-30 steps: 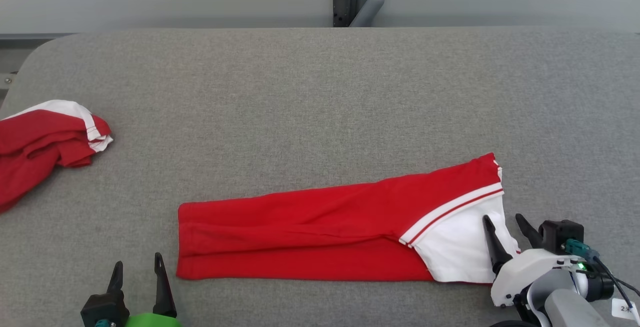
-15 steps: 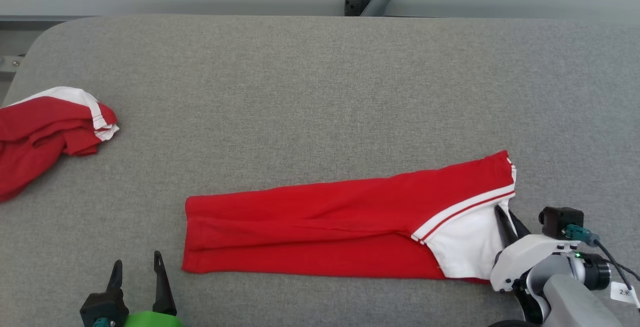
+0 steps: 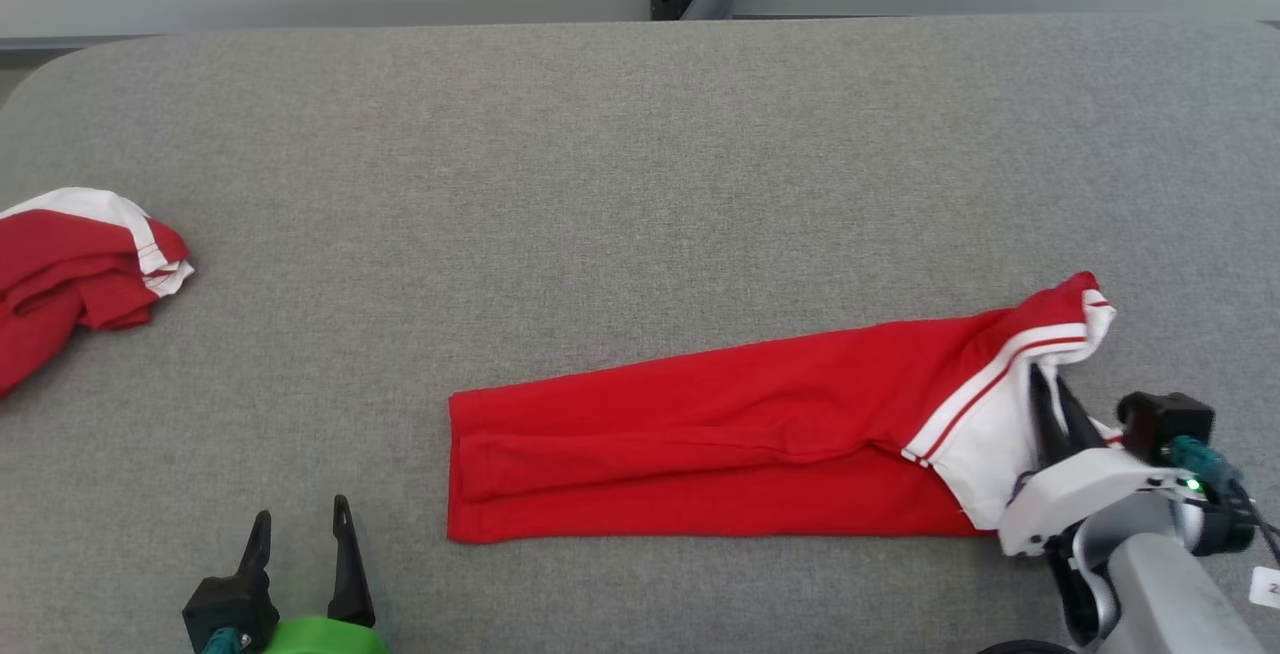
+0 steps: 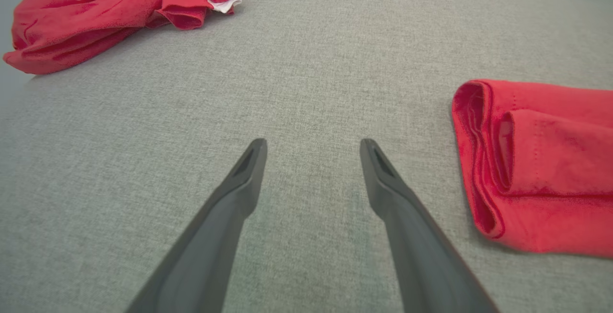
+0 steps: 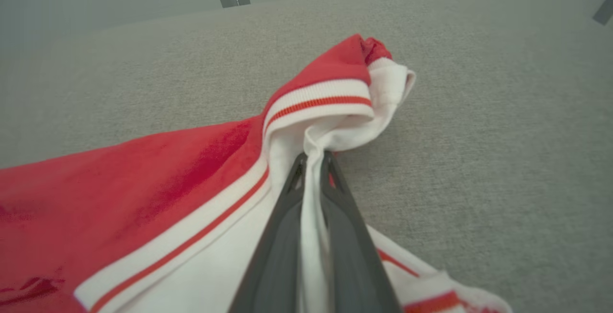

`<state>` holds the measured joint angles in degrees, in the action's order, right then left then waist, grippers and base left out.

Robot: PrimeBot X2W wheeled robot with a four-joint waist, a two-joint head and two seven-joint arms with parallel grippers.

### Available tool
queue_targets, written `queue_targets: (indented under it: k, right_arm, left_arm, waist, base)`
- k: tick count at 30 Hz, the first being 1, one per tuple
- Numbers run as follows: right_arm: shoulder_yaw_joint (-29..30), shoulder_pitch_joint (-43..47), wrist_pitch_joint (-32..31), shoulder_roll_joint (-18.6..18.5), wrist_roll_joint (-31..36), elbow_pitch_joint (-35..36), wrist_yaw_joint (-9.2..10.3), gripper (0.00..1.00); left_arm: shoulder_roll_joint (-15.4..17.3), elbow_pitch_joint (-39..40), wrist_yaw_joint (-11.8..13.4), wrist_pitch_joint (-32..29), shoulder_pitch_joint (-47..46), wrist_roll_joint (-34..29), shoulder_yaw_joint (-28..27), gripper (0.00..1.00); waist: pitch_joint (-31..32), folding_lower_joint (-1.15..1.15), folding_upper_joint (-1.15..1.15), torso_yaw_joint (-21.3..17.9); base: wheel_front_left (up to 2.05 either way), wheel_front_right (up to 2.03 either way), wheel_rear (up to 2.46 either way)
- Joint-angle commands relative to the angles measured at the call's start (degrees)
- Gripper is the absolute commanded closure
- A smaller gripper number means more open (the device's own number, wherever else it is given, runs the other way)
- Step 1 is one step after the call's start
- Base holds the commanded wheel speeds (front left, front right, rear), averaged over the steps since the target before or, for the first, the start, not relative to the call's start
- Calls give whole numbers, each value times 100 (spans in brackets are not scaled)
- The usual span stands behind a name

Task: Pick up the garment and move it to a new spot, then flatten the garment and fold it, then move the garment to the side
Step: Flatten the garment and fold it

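- Head view, lower left: left tool (image 3: 302, 512) hangs spread, empty.
- Lower right: right tool (image 3: 1052, 389) pinches the white end of the folded garment (image 3: 700, 434), which lies lower centre on the tabletop (image 3: 600, 184).
- Risk: dragging by one end could undo the folds.

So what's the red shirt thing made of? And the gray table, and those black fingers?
Folded garment: soft matte knit cloth, maybe cotton; it creases and bunches. Table: seems covered in gray woven fabric, with a speckled weave. Left gripper fingers: smooth matte dark plastic, probably hard.
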<state>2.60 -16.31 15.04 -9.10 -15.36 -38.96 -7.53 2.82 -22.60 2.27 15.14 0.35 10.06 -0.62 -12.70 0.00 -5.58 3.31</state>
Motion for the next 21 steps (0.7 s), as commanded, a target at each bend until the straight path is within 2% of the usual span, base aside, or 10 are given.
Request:
queue_targets:
  k: [1, 2, 11, 16, 21]
  right_arm:
    - [-422, 180, 2, 39, 2, 309, 8, 100]
    - [-422, 180, 2, 39, 2, 309, 8, 100]
    - [-2492, 521, 2, -171, -763, 1308, 6, 100]
    - [-3477, 275, -36, -98, -1177, 1414, 5, 100]
    - [-4138, -75, -39, 99, -1481, 1268, 5, 100]
  left_arm:
    - [17, -3, -9, -3, -71, 53, 17, 0]
    - [17, -3, -9, -3, -71, 53, 17, 0]
    - [16, -14, -63, -3, -144, 117, 342, 0]
    - [17, -14, -81, -3, -165, 106, 533, 0]
    - [16, -53, -113, -3, -167, 46, 624, 0]
  waist:
    - [-6, 0, 0, -86]
    - [-6, 0, 0, -86]
    - [39, 0, 0, -19]
    - [40, 0, 0, 261]
    - [39, 0, 0, 703]
  base:
    - [0, 0, 0]
    - [0, 0, 0]
    - [0, 0, 0]
    - [0, 0, 0]
    - [0, 0, 0]
